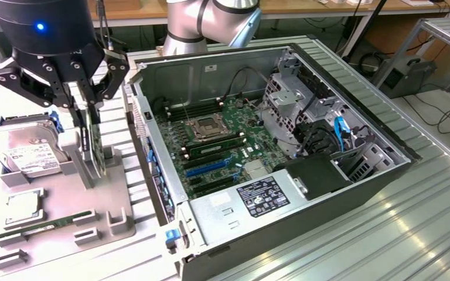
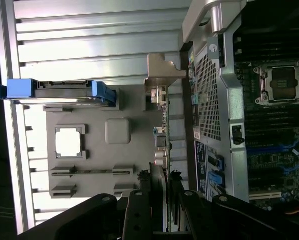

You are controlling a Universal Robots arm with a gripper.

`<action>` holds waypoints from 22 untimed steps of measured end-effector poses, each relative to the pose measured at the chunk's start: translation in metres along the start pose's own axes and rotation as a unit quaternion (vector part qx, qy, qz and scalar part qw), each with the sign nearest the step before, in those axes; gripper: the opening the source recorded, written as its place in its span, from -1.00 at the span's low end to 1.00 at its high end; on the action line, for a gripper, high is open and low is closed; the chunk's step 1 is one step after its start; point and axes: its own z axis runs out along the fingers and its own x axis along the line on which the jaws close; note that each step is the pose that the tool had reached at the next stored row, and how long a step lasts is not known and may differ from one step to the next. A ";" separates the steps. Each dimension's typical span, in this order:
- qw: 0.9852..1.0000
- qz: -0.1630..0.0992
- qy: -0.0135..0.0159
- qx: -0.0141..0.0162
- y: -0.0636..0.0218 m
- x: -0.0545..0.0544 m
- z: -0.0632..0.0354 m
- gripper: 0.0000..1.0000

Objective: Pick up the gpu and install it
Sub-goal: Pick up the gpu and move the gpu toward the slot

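Observation:
The gpu stands on edge in a slot of the grey holder tray, at the exterior view's left. It shows as a thin green card with its silver end bracket at one end. My gripper hangs straight over it, black fingers on either side of the card's upper edge and shut on it. In the wrist view the gpu runs edge-on between my fingers, and the gripper clasps it beside the case wall.
The open computer case lies to the exterior view's right of the tray, its motherboard and blue card slots exposed. On the tray sit a hard drive, a CPU and a RAM stick.

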 end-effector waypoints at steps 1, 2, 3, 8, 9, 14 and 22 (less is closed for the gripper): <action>1.000 0.000 0.000 0.000 0.0000 0.000 -0.0002 -0.47; 1.000 0.000 0.000 0.000 0.0000 0.000 -0.0005 -0.47; 1.000 0.000 0.000 0.001 0.0000 0.000 -0.0007 -0.47; 1.000 0.000 0.000 0.002 0.0003 0.000 -0.0034 -0.47; 1.000 0.000 0.000 0.002 0.0003 0.000 -0.0037 -0.47; 1.000 0.000 0.000 0.005 0.0005 0.000 -0.0053 -0.47; 1.000 0.000 -0.001 0.008 0.0009 0.000 -0.0078 -0.47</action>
